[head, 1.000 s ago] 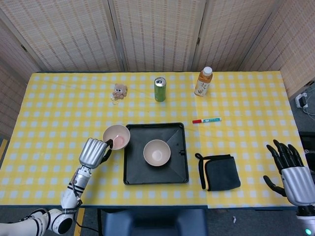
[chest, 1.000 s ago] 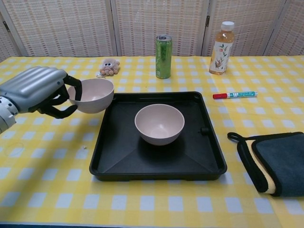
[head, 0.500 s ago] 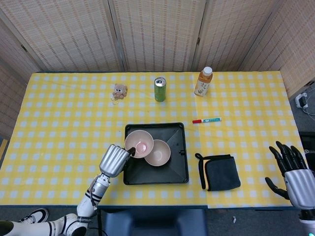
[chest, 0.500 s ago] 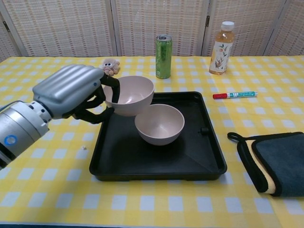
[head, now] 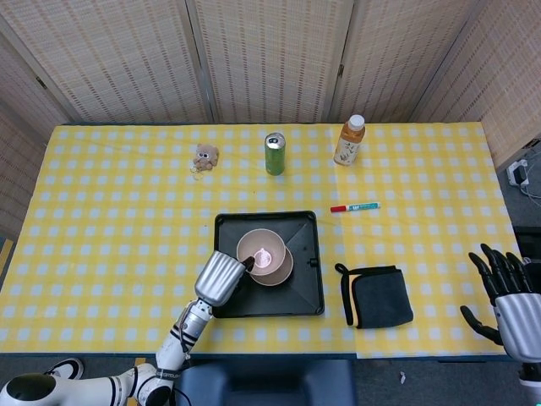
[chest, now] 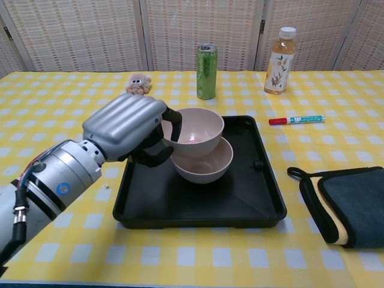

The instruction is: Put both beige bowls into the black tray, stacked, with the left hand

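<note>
My left hand [chest: 129, 126] [head: 220, 277] grips the rim of one beige bowl [chest: 195, 129] [head: 262, 249] and holds it just above the second beige bowl [chest: 207, 165] [head: 281, 269], overlapping it from the left. The lower bowl sits in the middle of the black tray [chest: 198, 201] [head: 306, 296]. Whether the two bowls touch I cannot tell. My right hand [head: 507, 296] is open at the far right edge of the head view, off the table.
A dark folded cloth [chest: 351, 204] lies right of the tray. A red-capped marker [chest: 295, 120], a green can [chest: 206, 71], a tea bottle [chest: 279, 60] and a small plush toy [chest: 138, 84] stand behind the tray.
My left hand carried the held bowl to the right, from beside the tray's left edge to over the bowl in the tray. The right hand stayed about where it was.
</note>
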Robot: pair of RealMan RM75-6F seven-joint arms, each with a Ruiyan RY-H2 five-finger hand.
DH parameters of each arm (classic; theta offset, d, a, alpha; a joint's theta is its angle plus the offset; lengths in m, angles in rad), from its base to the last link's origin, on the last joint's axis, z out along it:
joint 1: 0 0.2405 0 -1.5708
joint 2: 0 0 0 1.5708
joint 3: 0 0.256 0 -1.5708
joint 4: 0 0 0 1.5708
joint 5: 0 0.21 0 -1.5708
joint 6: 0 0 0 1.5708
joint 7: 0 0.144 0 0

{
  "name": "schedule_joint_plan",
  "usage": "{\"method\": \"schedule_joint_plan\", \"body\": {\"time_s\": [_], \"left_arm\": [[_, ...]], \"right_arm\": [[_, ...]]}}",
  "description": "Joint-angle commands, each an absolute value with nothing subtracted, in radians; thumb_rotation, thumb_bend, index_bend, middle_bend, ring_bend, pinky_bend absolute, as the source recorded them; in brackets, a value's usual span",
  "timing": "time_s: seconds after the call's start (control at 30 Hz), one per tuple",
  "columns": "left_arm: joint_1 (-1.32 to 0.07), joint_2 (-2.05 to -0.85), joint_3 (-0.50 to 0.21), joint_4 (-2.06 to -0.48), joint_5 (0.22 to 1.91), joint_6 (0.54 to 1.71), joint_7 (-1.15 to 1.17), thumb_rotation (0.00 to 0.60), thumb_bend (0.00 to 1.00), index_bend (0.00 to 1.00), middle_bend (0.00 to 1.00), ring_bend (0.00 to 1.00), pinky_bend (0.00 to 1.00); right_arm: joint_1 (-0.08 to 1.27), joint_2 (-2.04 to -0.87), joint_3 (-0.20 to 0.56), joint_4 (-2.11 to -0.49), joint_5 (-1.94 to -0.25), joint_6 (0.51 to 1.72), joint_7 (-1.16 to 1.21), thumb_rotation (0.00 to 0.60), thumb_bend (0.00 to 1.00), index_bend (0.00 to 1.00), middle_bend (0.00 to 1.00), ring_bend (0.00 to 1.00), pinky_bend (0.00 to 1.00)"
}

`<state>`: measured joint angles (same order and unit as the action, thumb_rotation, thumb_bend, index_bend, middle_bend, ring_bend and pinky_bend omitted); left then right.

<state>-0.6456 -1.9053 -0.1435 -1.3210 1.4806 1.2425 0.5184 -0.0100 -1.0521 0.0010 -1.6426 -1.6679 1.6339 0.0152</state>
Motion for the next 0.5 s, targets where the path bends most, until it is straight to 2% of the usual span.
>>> {"method": "schedule_joint_plan", "body": {"time_s": [0.03,0.5], "left_arm": [[-0.649,-1.918,-0.14,-1.311,1.485,1.241,0.517,0.6,0.46,0.6,1.0,1.0,1.0],[-0.661,-1.981,-0.133,-1.225,1.494,1.228,0.497,0.6,0.46,0.59,1.0,1.0,1.0]], "right_arm": [[-0.01,-1.051,0.001,-1.643,-1.669,1.634,0.016,0.6,0.31,0.0,0.0,0.0,0.0],[-0.017,-1.042,0.001,-1.641,-1.669,1.639,0.033,0.6,0.31,0.0,0.0,0.0,0.0]]}}
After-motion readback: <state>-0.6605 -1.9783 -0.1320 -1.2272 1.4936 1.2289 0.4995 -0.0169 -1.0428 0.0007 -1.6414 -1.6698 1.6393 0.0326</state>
